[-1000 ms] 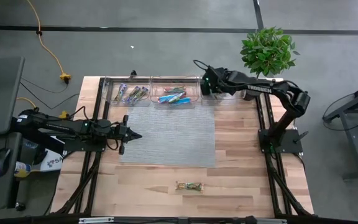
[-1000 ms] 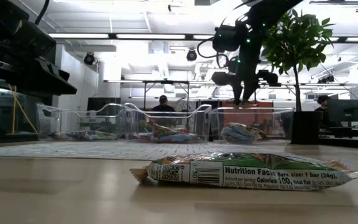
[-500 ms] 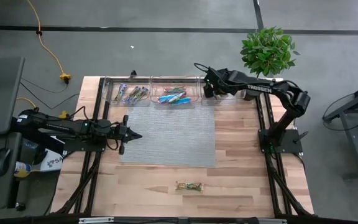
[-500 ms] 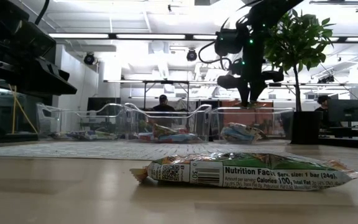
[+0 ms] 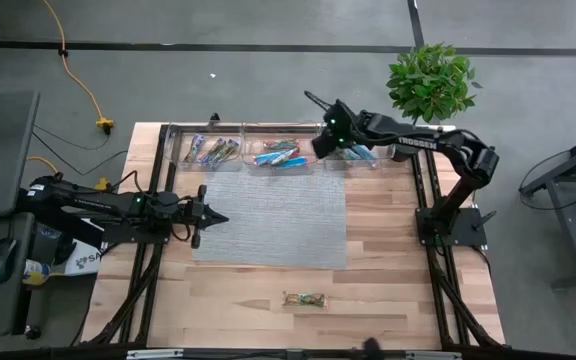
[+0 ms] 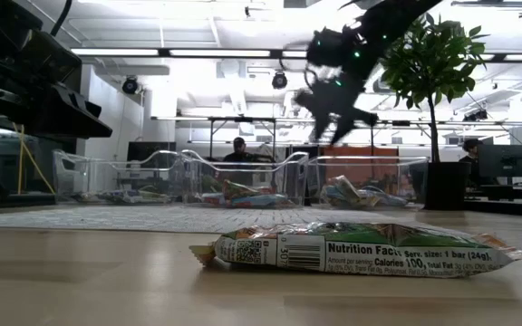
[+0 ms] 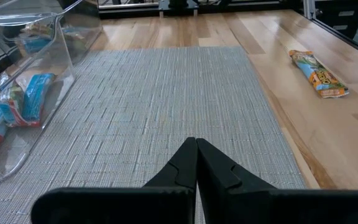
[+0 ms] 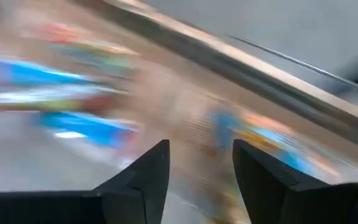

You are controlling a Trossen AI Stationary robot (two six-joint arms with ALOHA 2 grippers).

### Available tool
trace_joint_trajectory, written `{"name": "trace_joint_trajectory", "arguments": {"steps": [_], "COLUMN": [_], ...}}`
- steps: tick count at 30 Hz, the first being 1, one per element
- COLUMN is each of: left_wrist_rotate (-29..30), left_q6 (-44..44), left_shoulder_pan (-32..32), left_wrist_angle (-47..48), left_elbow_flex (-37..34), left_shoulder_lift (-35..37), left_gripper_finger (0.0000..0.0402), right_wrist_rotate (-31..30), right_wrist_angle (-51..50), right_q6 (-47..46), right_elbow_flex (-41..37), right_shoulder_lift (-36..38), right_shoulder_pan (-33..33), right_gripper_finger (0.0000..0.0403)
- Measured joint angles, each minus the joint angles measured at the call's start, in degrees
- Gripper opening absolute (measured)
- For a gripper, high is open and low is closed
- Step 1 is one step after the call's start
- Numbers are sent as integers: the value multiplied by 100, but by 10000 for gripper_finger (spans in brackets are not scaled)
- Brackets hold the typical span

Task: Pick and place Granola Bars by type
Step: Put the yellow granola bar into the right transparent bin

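Right end effector (image 5: 318, 143) open, empty, above clear plastic bins (image 5: 268, 135) holding shiny-wrapped granola bars (image 5: 280, 155). One green-tan bar (image 5: 304, 298) lies alone on wooden surface (image 5: 388, 260). Left end effector (image 5: 218, 219) closed, empty, over grey mat (image 5: 268, 215).

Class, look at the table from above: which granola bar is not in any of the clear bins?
The green bar lying alone on bare wood near the table's front edge; every other bar sits in the clear bins along the back edge.

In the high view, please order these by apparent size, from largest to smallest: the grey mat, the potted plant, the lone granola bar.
1. grey mat
2. potted plant
3. lone granola bar
The differences are clear; none look alike.
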State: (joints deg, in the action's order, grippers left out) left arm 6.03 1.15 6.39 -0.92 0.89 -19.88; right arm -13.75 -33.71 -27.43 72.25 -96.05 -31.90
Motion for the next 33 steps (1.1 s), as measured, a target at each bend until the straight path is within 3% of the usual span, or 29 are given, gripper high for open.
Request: {"name": "trace_joint_trajectory", "arguments": {"steps": [8,10,12,16,20,25,29,33], "left_wrist_rotate": [1,2,-1,2,1,-1,0,0], "left_q6": [0,0,0,0,0,0,0,2], "left_shoulder_pan": [0,-1,0,0,-1,-1,-1,0], "left_wrist_angle": [1,1,1,-1,1,2,2,2], "left_elbow_flex": [1,2,1,0,0,0,-1,0], "left_shoulder_lift": [0,0,0,0,0,-2,-1,0], "left_gripper_finger": [0,0,0,0,0,0,0,0], "right_wrist_rotate": [3047,3586,3742,3298,2012,623,128,302], "right_wrist_angle": [2580,2822,2890,2875,2609,2142,2091,1517], "right_q6": [482,483,507,632,638,-119,-512,-599], "right_elbow_flex": [2,2,2,2,2,2,8,257], "right_shoulder_lift": [2,0,0,0,2,-142,-454,-875], "right_shoulder_pan": [643,1034,1515,2650,3793,5054,5796,6073], "right_gripper_finger": [159,160,160,161,161,161,161,161]}}
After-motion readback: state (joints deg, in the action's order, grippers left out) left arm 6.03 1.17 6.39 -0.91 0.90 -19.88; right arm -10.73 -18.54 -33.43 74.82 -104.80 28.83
